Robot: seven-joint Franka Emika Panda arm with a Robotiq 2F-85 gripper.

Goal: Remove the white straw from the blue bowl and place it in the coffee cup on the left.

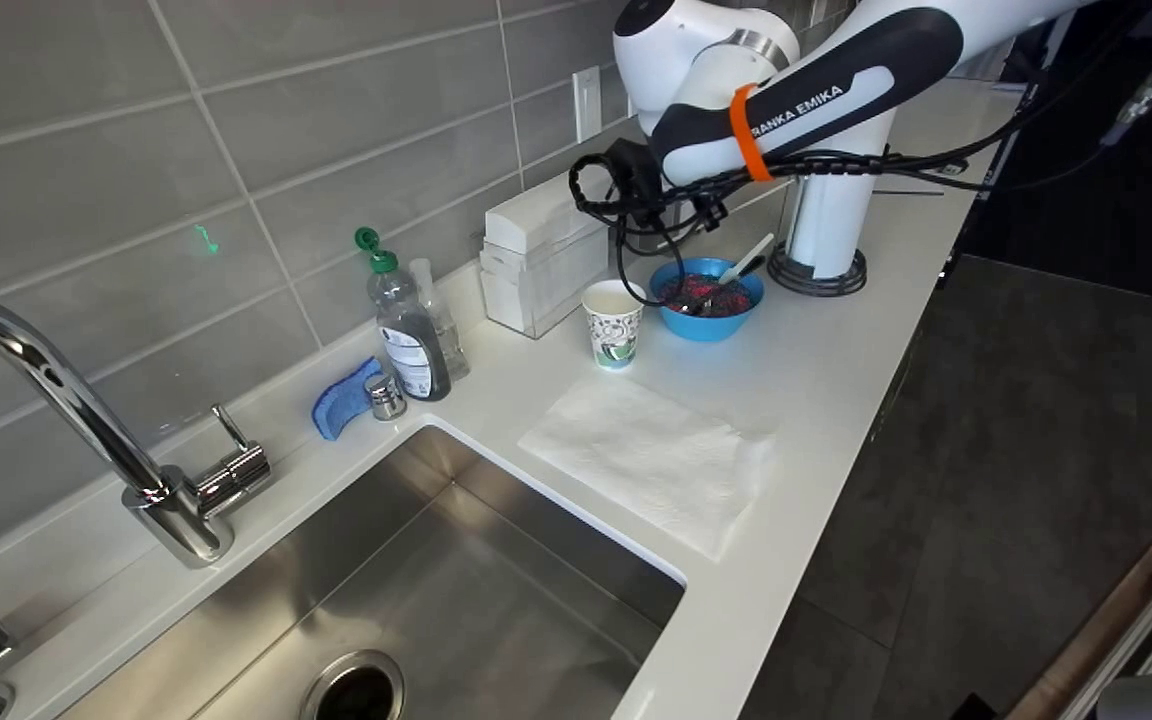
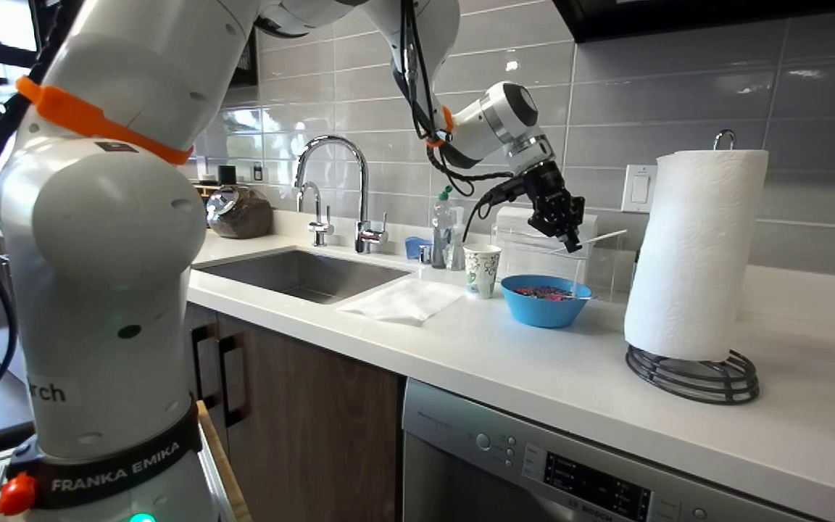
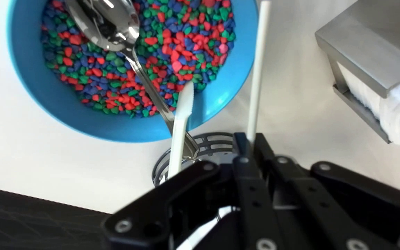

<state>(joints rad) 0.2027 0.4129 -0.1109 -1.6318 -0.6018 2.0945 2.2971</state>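
Observation:
My gripper (image 3: 252,142) is shut on one end of the white straw (image 3: 257,76), which sticks out past the fingertips. In an exterior view the gripper (image 2: 571,245) holds the straw (image 2: 606,237) tilted in the air above and behind the bowl. The blue bowl (image 2: 544,310) stands on the counter; it shows in an exterior view (image 1: 704,328) and, beside the straw, in the wrist view (image 3: 30,83). The coffee cup (image 2: 481,272) stands upright near the bowl, also seen in an exterior view (image 1: 614,325). It is out of the wrist view.
The bowl holds coloured bits, a metal spoon (image 3: 151,90) and a white plastic knife (image 3: 179,135). A napkin dispenser (image 1: 546,265) stands behind the cup. A paper towel roll (image 2: 696,254), a soap bottle (image 1: 408,335), a flat napkin (image 1: 646,460) and the sink (image 1: 476,590) are around.

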